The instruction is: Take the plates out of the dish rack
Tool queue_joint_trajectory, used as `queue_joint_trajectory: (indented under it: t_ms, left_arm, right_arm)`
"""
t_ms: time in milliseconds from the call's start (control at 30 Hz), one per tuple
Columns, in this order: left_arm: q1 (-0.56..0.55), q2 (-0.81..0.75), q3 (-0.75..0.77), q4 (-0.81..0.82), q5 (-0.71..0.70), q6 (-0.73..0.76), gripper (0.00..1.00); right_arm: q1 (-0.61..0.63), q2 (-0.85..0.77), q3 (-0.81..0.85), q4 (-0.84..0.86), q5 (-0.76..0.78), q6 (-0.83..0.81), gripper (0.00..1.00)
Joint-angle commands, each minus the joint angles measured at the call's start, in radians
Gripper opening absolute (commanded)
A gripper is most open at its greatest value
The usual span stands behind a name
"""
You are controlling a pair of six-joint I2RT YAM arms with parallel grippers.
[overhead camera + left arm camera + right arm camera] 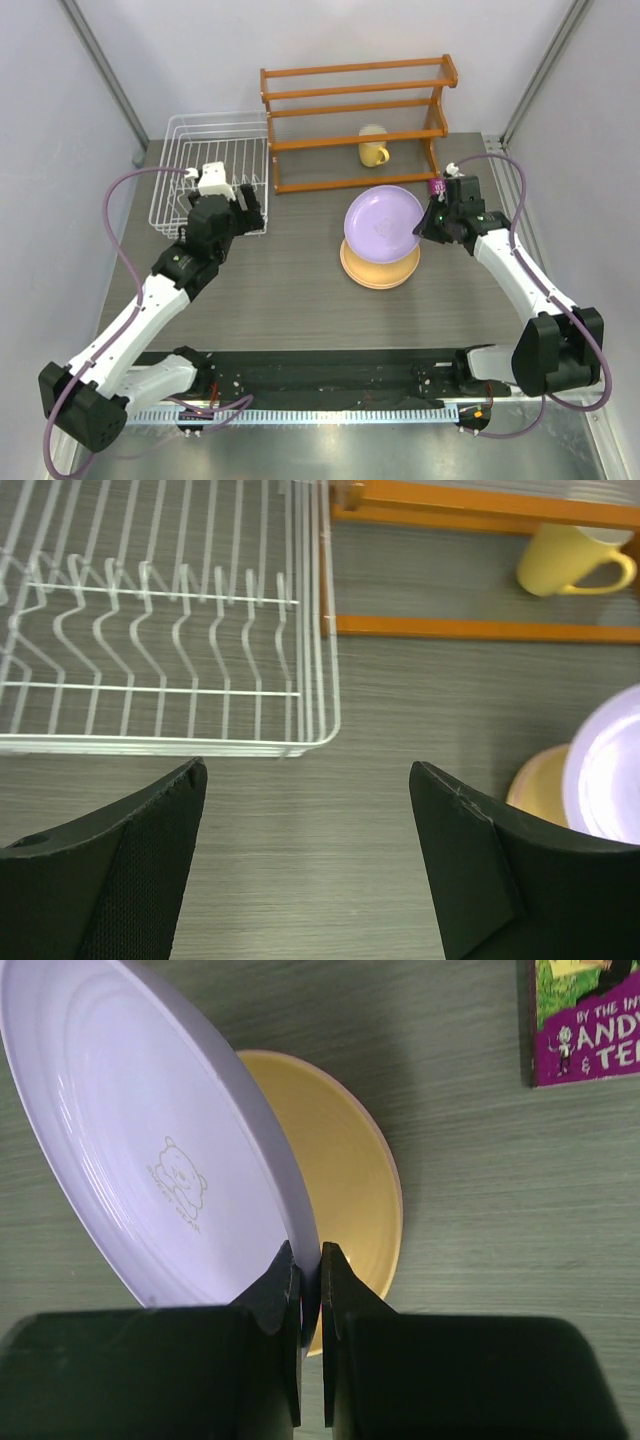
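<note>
Our right gripper (310, 1257) pinches the tilted purple plate (150, 1150) by its rim; the yellow plate (345, 1170) lies right under it.

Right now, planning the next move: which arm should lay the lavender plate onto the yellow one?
Right. The right gripper grips the rim of the lavender plate, tilted over the yellow plate; the left gripper is open and empty by the dish rack.
</note>
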Motion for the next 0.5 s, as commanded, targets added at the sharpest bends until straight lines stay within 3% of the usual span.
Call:
queue_joint_trajectory:
  t_ms: [0,233,333,367,433,467]
  left_arm:
    - [-0.001,-0.044,-0.04,0.057,-0.149,0.082,0.83]
    - [-0.001,-0.09,-0.069,0.062,-0.192,0.093,0.83]
    - [-0.001,-0.095,-0.075,0.063,-0.208,0.091,0.86]
    - [-0.001,-0.093,-0.078,0.066,-0.211,0.09,0.87]
    - [-0.001,-0.089,-0.077,0.063,-0.212,0.084,0.91]
    - [-0.001,-0.087,-0.077,0.063,-0.215,0.082,0.92]
  right_arm:
    - [0.0,0.02,-0.012,-0.011,-0.026,0.007,0.02]
    - [-0.004,0.06,-0.029,-0.028,-0.062,0.035,0.02]
    - [-0.005,0.066,-0.037,-0.028,-0.073,0.035,0.06]
    - [-0.005,0.069,-0.042,-0.028,-0.07,0.035,0.17]
    - [-0.005,0.071,-0.045,-0.029,-0.081,0.032,0.24]
    - [-0.005,0.071,-0.045,-0.026,-0.081,0.03,0.4]
